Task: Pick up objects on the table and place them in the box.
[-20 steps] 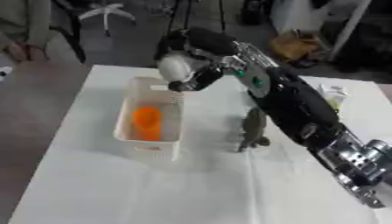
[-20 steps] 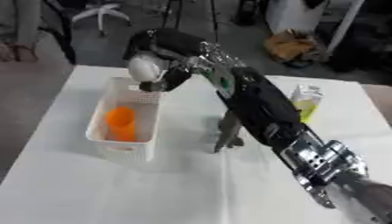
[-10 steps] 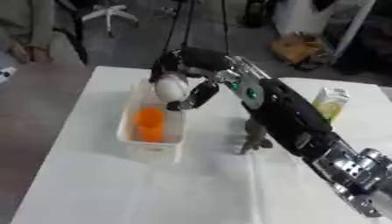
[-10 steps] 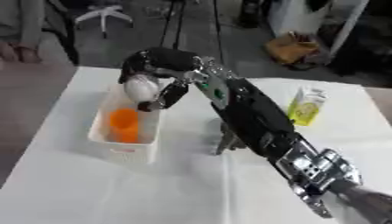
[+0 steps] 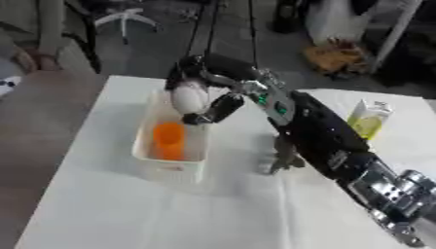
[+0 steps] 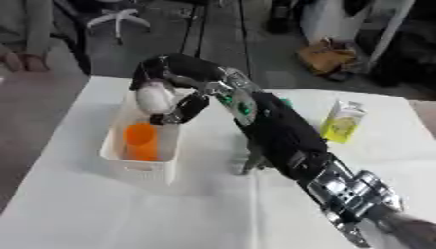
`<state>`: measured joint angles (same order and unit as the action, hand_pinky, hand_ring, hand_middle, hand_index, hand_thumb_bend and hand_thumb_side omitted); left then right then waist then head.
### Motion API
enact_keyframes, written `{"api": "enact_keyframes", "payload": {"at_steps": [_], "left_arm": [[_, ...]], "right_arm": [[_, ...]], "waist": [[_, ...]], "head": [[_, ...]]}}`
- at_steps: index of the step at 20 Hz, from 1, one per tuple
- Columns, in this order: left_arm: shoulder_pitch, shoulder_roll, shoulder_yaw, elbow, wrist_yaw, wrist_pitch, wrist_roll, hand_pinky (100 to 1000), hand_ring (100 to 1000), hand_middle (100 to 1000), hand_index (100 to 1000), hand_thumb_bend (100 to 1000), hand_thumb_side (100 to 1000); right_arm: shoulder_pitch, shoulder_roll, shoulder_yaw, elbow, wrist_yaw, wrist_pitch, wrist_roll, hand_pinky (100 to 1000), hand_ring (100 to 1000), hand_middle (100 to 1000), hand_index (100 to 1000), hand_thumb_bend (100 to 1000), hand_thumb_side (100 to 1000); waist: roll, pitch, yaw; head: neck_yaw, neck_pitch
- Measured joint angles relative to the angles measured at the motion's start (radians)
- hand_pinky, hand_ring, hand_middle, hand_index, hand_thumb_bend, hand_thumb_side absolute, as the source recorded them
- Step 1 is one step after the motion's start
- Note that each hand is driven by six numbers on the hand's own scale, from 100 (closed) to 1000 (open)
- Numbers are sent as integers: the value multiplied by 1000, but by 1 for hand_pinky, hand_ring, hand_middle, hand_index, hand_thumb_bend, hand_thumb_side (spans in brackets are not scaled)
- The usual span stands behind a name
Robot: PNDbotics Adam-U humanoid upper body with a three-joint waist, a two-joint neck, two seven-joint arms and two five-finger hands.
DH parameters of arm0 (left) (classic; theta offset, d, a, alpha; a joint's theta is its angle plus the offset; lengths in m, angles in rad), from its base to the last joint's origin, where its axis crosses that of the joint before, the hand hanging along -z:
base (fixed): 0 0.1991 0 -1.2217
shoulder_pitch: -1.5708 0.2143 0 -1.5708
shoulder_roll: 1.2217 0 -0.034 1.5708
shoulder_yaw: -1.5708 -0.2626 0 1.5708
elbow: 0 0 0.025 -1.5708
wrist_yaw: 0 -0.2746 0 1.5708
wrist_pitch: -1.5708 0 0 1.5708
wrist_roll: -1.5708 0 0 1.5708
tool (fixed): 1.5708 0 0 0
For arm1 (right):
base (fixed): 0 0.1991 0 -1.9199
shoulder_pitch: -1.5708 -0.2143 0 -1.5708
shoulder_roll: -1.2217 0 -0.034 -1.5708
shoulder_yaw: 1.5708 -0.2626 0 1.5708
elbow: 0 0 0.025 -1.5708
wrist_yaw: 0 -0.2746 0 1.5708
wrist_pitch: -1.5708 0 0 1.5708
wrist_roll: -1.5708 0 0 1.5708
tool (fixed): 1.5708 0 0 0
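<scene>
Right hand (image 5: 204, 92): fingers and thumb curled round a white rounded object (image 5: 189, 96), held over the far end of the white box (image 5: 174, 166). Below the hand, inside the box: an orange cup-like item (image 5: 169, 140). Toward the arm's elbow side, on the white table (image 5: 128, 209): a grey upright figure (image 5: 284, 154); farther right, a yellow-green carton (image 5: 369, 118). Beyond the table: dark floor, an office-chair base (image 5: 125, 17).

White box (image 5: 192, 168) on white table (image 5: 128, 214); orange object (image 5: 169, 139) inside it. Above box: black right hand (image 5: 207, 82), white rounded object (image 5: 189, 95). Right of box: grey figure (image 5: 284, 154), yellow-green carton (image 5: 369, 119).
</scene>
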<state>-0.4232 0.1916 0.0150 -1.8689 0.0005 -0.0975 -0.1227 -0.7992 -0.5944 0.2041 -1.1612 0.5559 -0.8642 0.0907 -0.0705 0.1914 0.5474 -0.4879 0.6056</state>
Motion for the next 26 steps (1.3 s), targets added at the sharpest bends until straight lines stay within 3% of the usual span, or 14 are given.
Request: {"api": "enact_keyframes", "payload": {"at_steps": [7,10,11,12,15,17,18,26], "left_arm": [[0,0,0,0,2,-2,-2,589,688,827,904,467,934],[0,0,-1,0,3,-2,-3,589,688,827,904,467,934],[0,0,-1,0,3,-3,-3,589,687,826,904,467,934],[0,0,-1,0,3,-3,-3,589,687,826,904,467,934],[0,0,-3,0,3,-3,-4,588,687,826,904,467,935],[0,0,-5,0,3,-3,-4,588,687,826,904,467,935],[0,0,-5,0,3,-3,-4,588,688,826,904,467,935],[0,0,-6,0,3,-3,-4,587,688,826,904,467,936]], "right_arm": [[4,9,8,0,-34,-1,-11,276,473,762,765,100,100],[4,10,15,2,-47,-16,3,276,473,763,772,100,100],[4,10,17,3,-51,-22,8,730,731,971,1000,337,430],[4,11,24,3,-52,-27,22,909,844,1000,1000,325,538],[8,13,61,-20,-56,-36,111,968,911,1000,1000,283,609],[8,14,68,-35,-72,-13,150,968,911,1000,1000,283,609],[8,14,68,-41,-84,1,164,984,938,1000,1000,297,659],[12,14,57,-44,-162,68,231,958,943,1000,1000,321,655]], "waist": [[0,0,1],[0,0,1],[0,0,1],[0,0,2],[0,0,2],[0,0,2],[0,0,2],[0,1,-3]], "head": [[0,0],[-2,0],[-2,0],[-5,0],[-11,-1],[-14,-1],[-14,-1],[-18,-1]]}}
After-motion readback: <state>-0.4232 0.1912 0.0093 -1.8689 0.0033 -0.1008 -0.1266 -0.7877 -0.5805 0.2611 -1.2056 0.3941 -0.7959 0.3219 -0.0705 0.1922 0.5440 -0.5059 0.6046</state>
